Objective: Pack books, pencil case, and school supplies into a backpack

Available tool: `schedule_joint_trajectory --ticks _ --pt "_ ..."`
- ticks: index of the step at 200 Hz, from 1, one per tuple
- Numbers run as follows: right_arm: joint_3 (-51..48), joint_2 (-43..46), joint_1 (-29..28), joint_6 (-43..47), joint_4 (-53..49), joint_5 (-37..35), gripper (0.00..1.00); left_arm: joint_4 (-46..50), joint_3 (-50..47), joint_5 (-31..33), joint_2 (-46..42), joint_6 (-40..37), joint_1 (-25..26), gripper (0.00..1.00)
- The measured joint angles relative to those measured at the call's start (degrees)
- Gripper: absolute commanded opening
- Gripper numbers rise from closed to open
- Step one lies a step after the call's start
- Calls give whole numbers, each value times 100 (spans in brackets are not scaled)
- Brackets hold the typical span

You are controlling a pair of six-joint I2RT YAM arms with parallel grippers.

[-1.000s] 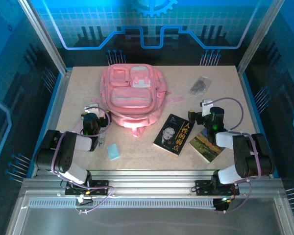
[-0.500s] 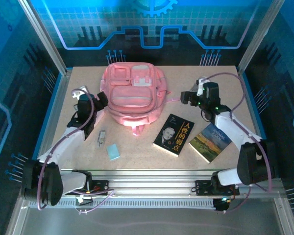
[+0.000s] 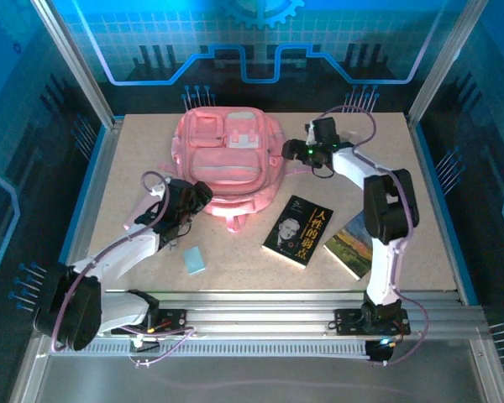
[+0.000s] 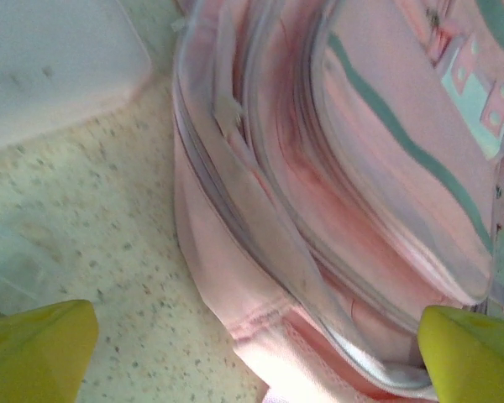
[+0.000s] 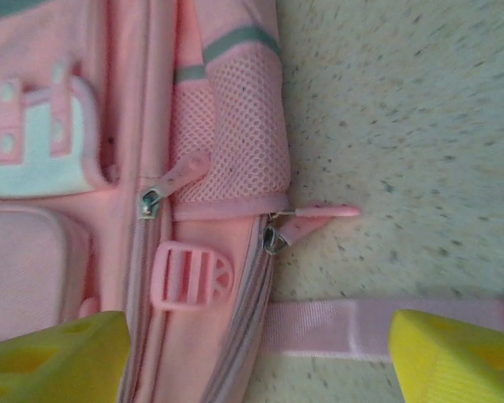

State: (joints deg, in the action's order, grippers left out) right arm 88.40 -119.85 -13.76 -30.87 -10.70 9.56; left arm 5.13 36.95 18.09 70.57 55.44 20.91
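Note:
The pink backpack point(image 3: 227, 159) lies flat at the back middle of the table. My left gripper point(image 3: 197, 195) is open at its near left corner. In the left wrist view the backpack's corner seam point(image 4: 260, 311) sits between the yellow fingertips point(image 4: 42, 348) of the left gripper point(image 4: 256, 353). My right gripper point(image 3: 296, 154) is open at the backpack's right side. In the right wrist view the right gripper point(image 5: 256, 357) straddles the side zip, and a zip pull point(image 5: 273, 239) and a strap point(image 5: 336, 327) lie just ahead. The black book point(image 3: 298, 231) and the landscape book point(image 3: 350, 248) lie front right. The pencil case point(image 3: 136, 220) lies left of the left arm. A pale blue rectangle point(image 3: 193, 259) lies near the front.
The right arm point(image 3: 386, 210) stretches over the landscape book's upper corner and the back right of the table. A metal rail point(image 3: 260, 302) borders the near edge. Blue-lit enclosure walls stand on the other three sides.
Both arms have reached in to the backpack. The left gripper went from the left side to the near left corner. The right gripper swung left to the backpack's right side, over the spot where a grey packet lay.

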Motion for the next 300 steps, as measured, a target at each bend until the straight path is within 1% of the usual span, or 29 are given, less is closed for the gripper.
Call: schedule_joint_trajectory --ticks 28,49,56,72,78,79,80,81,82,84,85,88,91,120,132,168,197,237,258,264,274,284,300 --pt "702 -813 -42 -243 -46 214 68 -31 28 -2 487 210 264 99" --pt "1174 -1231 -79 -402 -79 332 54 -50 50 -15 741 317 352 99" --pt "1338 -1351 -92 -463 -90 365 47 -55 50 -17 791 326 363 99" --pt "1672 -1578 -109 -599 -105 417 29 -85 50 -15 881 367 369 99" --pt "1773 -1644 -107 -629 -155 433 20 -103 50 -13 905 372 369 99" --pt "1784 -1648 -107 -619 -160 435 20 -109 50 -13 909 374 369 99" --pt "1790 -1652 -107 -603 -157 442 16 -114 50 -11 914 374 369 99" --pt "1799 -1659 -107 -586 -160 446 16 -118 50 -11 925 376 369 99" --pt "1816 -1672 -107 -579 -170 446 11 -118 50 -9 927 376 369 99" --pt "1834 -1683 -107 -616 -170 442 8 -120 55 -7 935 378 369 99" --pt "1851 -1692 -105 -643 -179 446 8 -120 57 -4 942 380 369 99" --pt "1878 -1705 -105 -586 -190 457 3 -122 63 4 964 380 369 99" --pt "1897 -1714 -105 -638 -192 463 0 -122 76 9 986 378 369 99" --pt "1921 -1703 -107 -592 -229 509 0 -160 321 131 1335 308 369 99" --pt "1764 -1626 -107 -551 -166 511 0 -179 463 208 1504 262 369 99" --pt "634 -802 -105 -466 -20 507 0 -136 1001 413 2155 -24 269 99" --pt "-444 -52 -85 -474 243 511 0 -92 1604 601 2734 -284 17 99" --pt "-1235 251 -216 -511 345 741 0 -81 2422 608 3442 -682 -352 99" --pt "-1478 444 -374 -514 348 752 17 168 2892 544 3698 -1025 -570 99" --pt "-1530 527 -402 -531 306 763 27 249 3014 518 3751 -1104 -632 99" --pt "-1587 695 -442 -446 151 782 35 376 3193 474 3821 -1244 -699 99" --pt "-1661 901 -457 -444 -9 743 46 503 3316 444 3834 -1386 -730 99" --pt "-1816 1255 -409 -321 -162 704 55 627 3388 444 3805 -1552 -730 99"
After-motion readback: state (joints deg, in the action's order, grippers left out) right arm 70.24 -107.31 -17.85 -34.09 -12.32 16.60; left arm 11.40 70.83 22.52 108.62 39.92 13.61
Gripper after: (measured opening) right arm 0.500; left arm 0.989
